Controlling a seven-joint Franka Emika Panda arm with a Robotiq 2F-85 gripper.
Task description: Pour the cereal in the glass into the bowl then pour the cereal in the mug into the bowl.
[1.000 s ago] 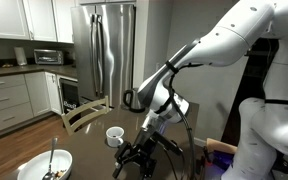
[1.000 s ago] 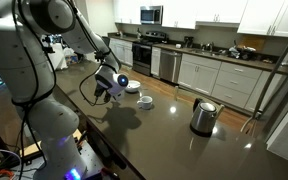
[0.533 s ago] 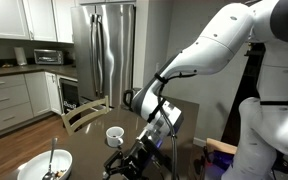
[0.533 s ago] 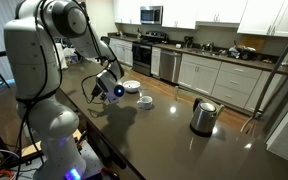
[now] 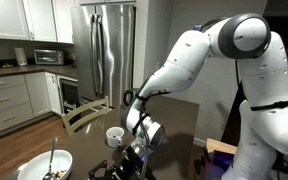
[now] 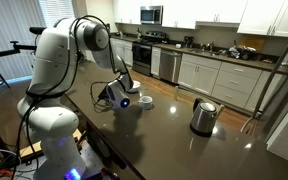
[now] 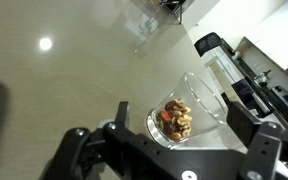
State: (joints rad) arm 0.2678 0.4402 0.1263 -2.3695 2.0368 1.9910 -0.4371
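In the wrist view a clear glass (image 7: 198,98) holding cereal (image 7: 174,120), brown and reddish pieces, stands on the glossy table beyond my two black fingers. My gripper (image 7: 180,118) is open, still short of it, with a gap showing on both sides. In an exterior view the gripper (image 5: 115,167) is low over the table's near edge, with the white mug (image 5: 114,135) just behind it and the white bowl (image 5: 42,168) with a spoon off to the left. The mug (image 6: 145,101) and bowl (image 6: 131,87) sit beyond the gripper (image 6: 115,95).
A steel kettle (image 6: 203,116) with a black handle stands further along the dark table (image 6: 164,140). A wooden chair (image 5: 84,113) is behind the table, with a fridge (image 5: 106,50) and kitchen cabinets beyond it.
The arm has swung down and towards the table's near end, bringing the open gripper lower and towards the glass. The jaws have stayed open.
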